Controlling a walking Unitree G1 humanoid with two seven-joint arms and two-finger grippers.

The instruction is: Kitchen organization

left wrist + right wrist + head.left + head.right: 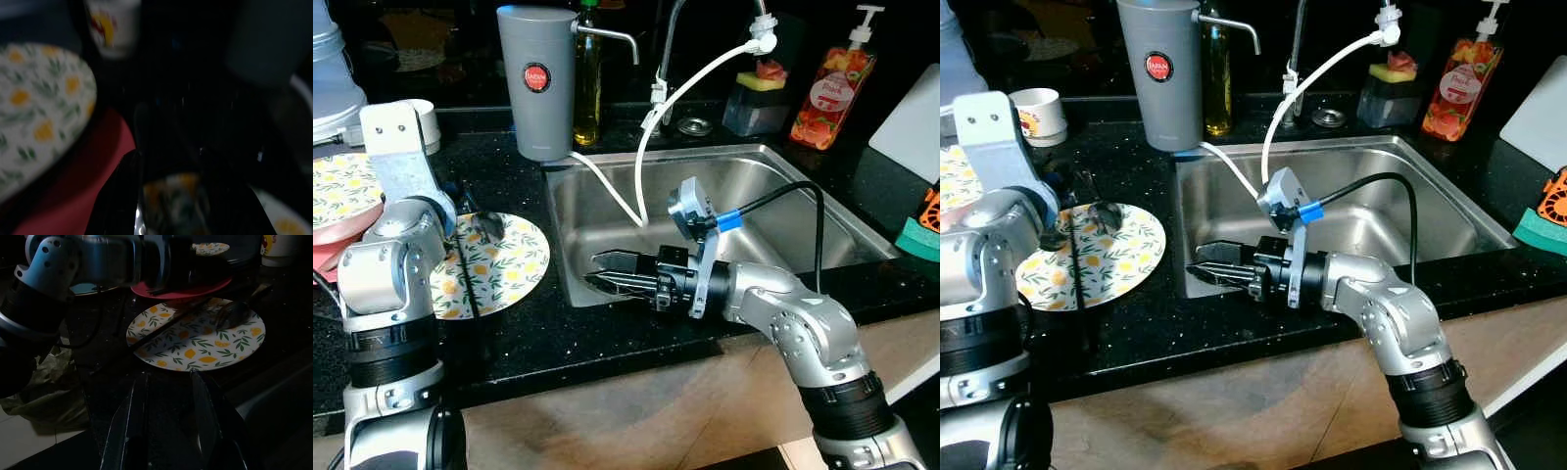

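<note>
A lemon-patterned plate (519, 259) lies on the black counter to the left of the sink. On it rest a metal spoon (1102, 213) and a thin black stick (1077, 284) that runs off the plate's front edge. My left gripper (1062, 235) hovers low over the back of the plate, right at the spoon; the left wrist view is dark and blurred, with the spoon's shiny bowl (173, 200) close up. My right gripper (592, 272) is open and empty over the sink's left edge, pointing at the plate (195, 340).
The steel sink (783, 196) has a faucet with a white hose (685, 88). Behind it stand a grey canister (536, 83), an oil bottle (586, 88), a sponge holder (759, 98) and a soap bottle (832, 88). Another lemon plate (342, 191) sits on a red plate at far left, near a white cup (1038, 113).
</note>
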